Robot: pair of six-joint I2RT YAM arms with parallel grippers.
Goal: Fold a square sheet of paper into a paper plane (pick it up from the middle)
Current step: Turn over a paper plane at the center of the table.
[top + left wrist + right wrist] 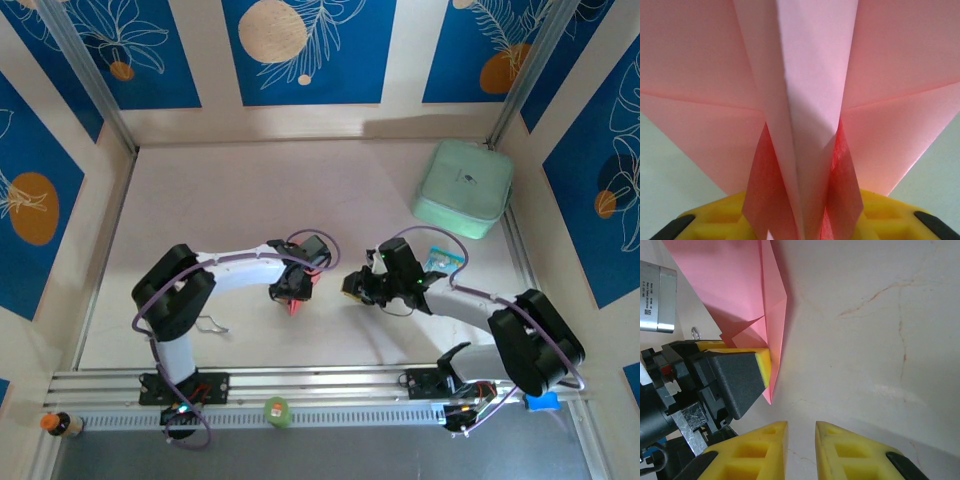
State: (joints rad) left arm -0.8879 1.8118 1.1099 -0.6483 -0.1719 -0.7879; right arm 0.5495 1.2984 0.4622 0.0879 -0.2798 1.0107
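The square sheet of paper is folded into a pink-red paper plane (295, 304), a slim dart with a centre crease, near the table's middle. My left gripper (292, 292) is part open around it from above. In the left wrist view the plane (805, 100) spreads its wings above the yellow fingers (715, 220), and its keel layers fan apart between them. The right wrist view shows the plane (740, 285) on edge with the left gripper's yellow pad (763, 365) against it. My right gripper (801, 427) hangs just right of the plane, its jaws slightly apart with nothing between them, also in the top view (352, 288).
A mint-green rounded case (462, 188) lies at the back right. A small blue-and-white packet (440, 260) sits behind the right arm. A wire clip (210, 323) lies by the left arm. A green roll (277, 411) and a small bottle (60, 424) rest on the front rail.
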